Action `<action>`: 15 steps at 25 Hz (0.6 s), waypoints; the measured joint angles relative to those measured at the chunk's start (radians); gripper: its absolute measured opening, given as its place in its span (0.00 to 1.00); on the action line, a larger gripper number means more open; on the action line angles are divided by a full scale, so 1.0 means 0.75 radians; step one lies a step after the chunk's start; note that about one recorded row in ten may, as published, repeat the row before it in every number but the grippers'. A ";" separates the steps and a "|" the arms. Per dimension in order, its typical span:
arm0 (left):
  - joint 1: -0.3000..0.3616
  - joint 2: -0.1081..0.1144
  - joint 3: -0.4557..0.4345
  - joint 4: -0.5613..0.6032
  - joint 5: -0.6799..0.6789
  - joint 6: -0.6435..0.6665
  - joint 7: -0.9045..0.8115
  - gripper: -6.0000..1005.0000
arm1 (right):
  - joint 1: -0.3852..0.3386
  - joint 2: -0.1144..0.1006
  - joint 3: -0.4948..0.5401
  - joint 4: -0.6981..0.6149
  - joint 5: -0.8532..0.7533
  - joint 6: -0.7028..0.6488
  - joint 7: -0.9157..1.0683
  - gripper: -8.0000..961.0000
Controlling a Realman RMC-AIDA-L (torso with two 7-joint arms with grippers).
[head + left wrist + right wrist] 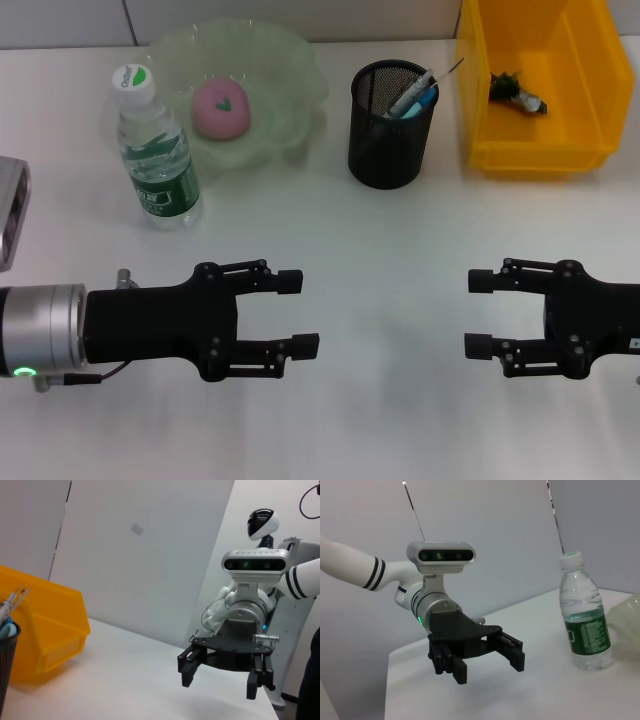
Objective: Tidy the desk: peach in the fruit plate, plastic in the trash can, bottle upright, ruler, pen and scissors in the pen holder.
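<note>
Hovering over the desk [380,250], left tool [303,315] and right tool [478,314], both agape, empty.

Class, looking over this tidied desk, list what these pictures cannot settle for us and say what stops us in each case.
- Pen holder contents: head view, mesh wall hides them; ruler, pen and scissors cannot be told apart.
- Item in the yellow bin: head view, too small to identify.
- Grey object beside the bottle: cut off by the frame's edge.
- Left gripper and right gripper: open, empty.
</note>
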 joint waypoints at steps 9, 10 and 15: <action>0.020 0.009 -0.010 0.009 0.001 0.020 -0.004 0.78 | 0.011 0.005 -0.020 -0.001 0.000 0.019 0.000 0.82; 0.021 0.009 -0.010 0.010 0.001 0.022 -0.004 0.78 | 0.012 0.005 -0.026 -0.001 0.000 0.021 0.000 0.82; 0.024 0.011 -0.010 0.012 0.002 0.028 -0.004 0.78 | 0.016 0.005 -0.031 -0.001 0.000 0.022 0.000 0.82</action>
